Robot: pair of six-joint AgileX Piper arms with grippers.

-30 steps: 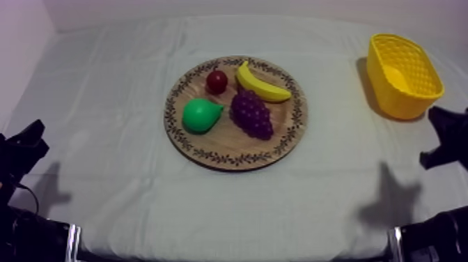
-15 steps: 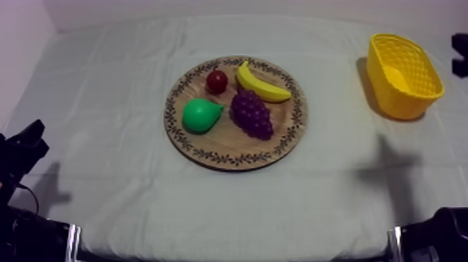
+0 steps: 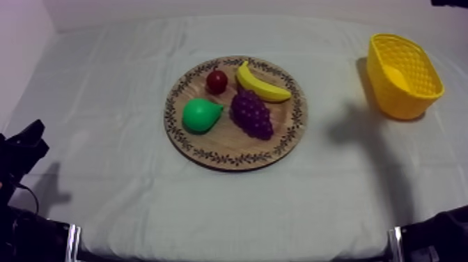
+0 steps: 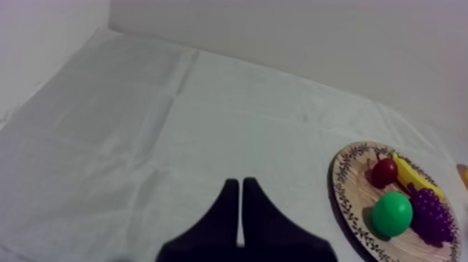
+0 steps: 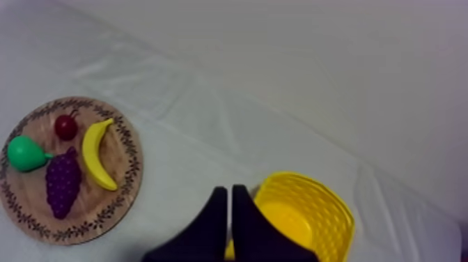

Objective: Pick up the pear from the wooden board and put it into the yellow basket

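Observation:
The green pear [image 3: 200, 115] lies on the left part of the round wooden board [image 3: 230, 143], beside the grapes [image 3: 252, 113], the banana [image 3: 261, 83] and a small red fruit [image 3: 216, 81]. The yellow basket [image 3: 390, 90] stands at the far right. My left gripper [image 3: 31, 136] rests low at the left edge, well away from the board; in the left wrist view its fingers [image 4: 240, 191] lie together, shut on nothing, with the pear [image 4: 391, 212] off to one side. My right gripper [image 5: 230, 194] is shut on nothing, high above the table beside the basket [image 5: 299, 178]; the pear [image 5: 24, 153] is far from it.
A black bit of my right arm [image 3: 449, 2] shows at the top right corner. Its shadow falls on the cloth between board and basket. Open cloth surrounds the board [image 5: 97, 209] on all sides.
My right arm rose from the lower right edge, passed the basket and reached the top right corner. Its shadow slid toward the basket. The left arm stayed put.

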